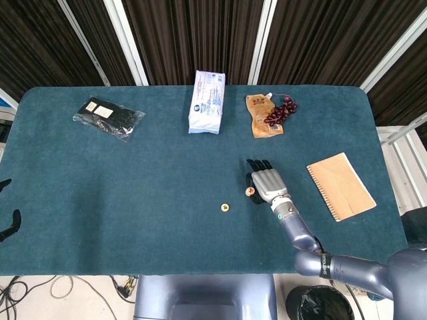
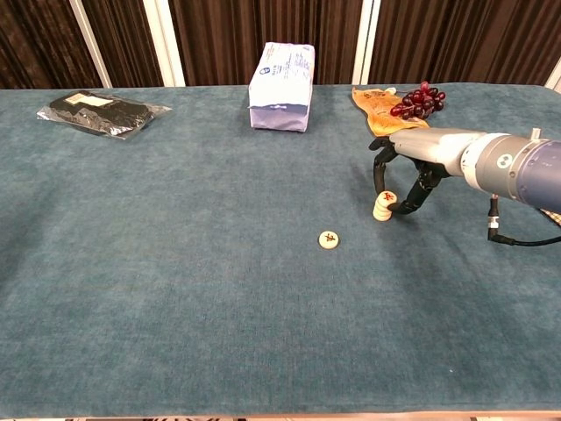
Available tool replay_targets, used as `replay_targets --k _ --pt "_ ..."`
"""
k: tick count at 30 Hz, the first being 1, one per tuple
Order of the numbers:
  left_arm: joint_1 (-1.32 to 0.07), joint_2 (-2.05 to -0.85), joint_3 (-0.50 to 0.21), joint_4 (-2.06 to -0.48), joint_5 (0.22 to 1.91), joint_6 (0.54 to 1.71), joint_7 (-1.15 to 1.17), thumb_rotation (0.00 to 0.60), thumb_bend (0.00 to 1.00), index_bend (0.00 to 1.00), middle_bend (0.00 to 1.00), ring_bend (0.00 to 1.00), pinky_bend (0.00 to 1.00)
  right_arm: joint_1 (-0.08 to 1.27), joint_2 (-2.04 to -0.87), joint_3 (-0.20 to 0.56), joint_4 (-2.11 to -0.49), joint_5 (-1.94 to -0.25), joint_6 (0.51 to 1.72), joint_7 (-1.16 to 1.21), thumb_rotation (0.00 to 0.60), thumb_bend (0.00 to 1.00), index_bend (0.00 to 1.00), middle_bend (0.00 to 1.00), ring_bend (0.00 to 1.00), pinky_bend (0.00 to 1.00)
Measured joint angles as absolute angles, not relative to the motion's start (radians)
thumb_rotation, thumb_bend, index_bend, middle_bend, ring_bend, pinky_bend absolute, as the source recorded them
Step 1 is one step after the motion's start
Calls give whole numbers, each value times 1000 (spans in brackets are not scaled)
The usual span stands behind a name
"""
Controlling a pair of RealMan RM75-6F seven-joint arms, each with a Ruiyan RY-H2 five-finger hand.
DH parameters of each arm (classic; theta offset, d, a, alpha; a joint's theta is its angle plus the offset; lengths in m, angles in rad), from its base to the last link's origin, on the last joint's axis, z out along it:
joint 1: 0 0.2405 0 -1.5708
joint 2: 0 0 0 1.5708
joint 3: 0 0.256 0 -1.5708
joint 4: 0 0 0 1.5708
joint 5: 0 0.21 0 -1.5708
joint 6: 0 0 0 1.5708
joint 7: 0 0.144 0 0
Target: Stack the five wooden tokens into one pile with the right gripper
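A short pile of wooden tokens [image 2: 382, 210] [image 1: 250, 193] stands right of the table's middle. Its top token [image 2: 387, 198], marked in red, lies tilted on the pile. My right hand [image 2: 410, 168] [image 1: 267, 183] arches over the pile from the right, and its thumb and fingertips pinch that top token. One more token [image 2: 329, 239] [image 1: 225, 208] lies flat and alone, to the left of the pile and nearer the front. Of my left hand [image 1: 8, 223] only dark slivers show at the left edge of the head view.
A white packet [image 2: 282, 74], a brown pouch with a bunch of grapes [image 2: 419, 98] and a black bag [image 2: 101, 112] lie along the far edge. A tan notebook [image 1: 340, 185] lies right of the hand.
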State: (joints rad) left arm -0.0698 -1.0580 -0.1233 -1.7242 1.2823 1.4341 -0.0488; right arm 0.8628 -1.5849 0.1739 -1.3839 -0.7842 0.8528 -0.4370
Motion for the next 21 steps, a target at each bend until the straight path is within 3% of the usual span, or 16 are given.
replay_targets --k 21 --pt "-70 -1057 -122 -1726 1280 1431 -45 600 483 149 0 0 0 864 -1583 170 -1382 -786 847 -433 600 416 542 0 0 0"
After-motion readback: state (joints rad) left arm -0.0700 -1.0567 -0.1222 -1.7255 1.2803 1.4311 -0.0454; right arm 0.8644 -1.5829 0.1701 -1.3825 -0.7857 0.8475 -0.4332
